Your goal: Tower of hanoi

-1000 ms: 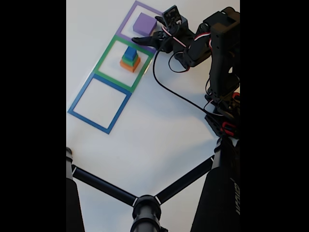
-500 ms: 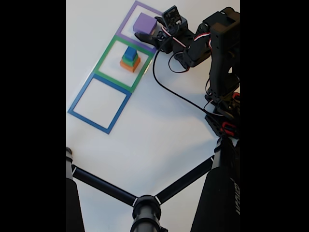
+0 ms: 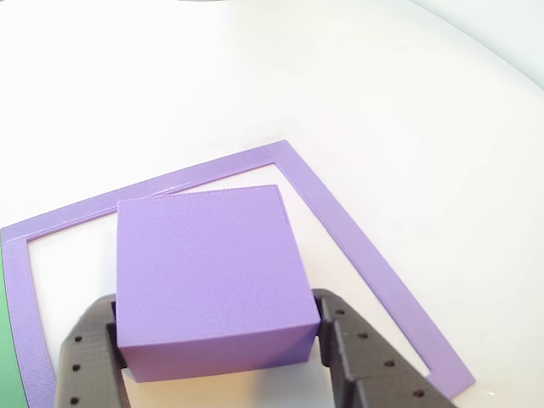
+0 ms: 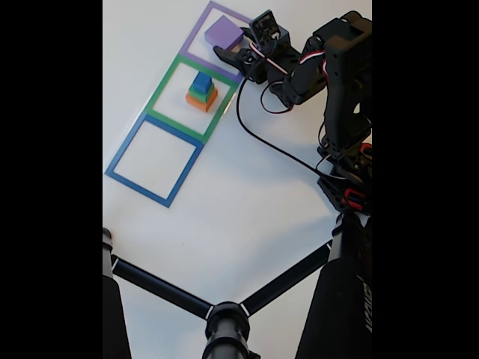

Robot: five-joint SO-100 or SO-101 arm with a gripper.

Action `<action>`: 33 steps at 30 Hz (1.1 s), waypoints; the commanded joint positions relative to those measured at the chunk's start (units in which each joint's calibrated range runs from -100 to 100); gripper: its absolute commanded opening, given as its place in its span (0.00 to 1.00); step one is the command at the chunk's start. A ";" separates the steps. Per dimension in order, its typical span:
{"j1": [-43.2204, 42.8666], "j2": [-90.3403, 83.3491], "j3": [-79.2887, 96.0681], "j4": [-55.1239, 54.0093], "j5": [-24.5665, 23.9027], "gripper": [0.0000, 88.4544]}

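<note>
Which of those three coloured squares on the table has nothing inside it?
The blue square; the green square holds a small stack, the purple square a purple cube.

Fixed view: high, looking down over whole table (image 4: pixel 247 202). Other view: close, low. Shared: purple square outline (image 3: pixel 340 229) near table's far edge.

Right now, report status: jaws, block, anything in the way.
Gripper jaws closed, one each side of the purple block, clamped. Block sits inside the purple frame. Small stacked blocks in the green frame, clear of the arm.
</note>
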 commanded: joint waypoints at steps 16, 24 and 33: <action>-2.48 -11.71 -0.47 9.42 0.00 0.20; -2.29 -32.38 -4.29 37.03 0.00 0.20; -1.71 -51.11 -34.65 96.63 0.00 0.18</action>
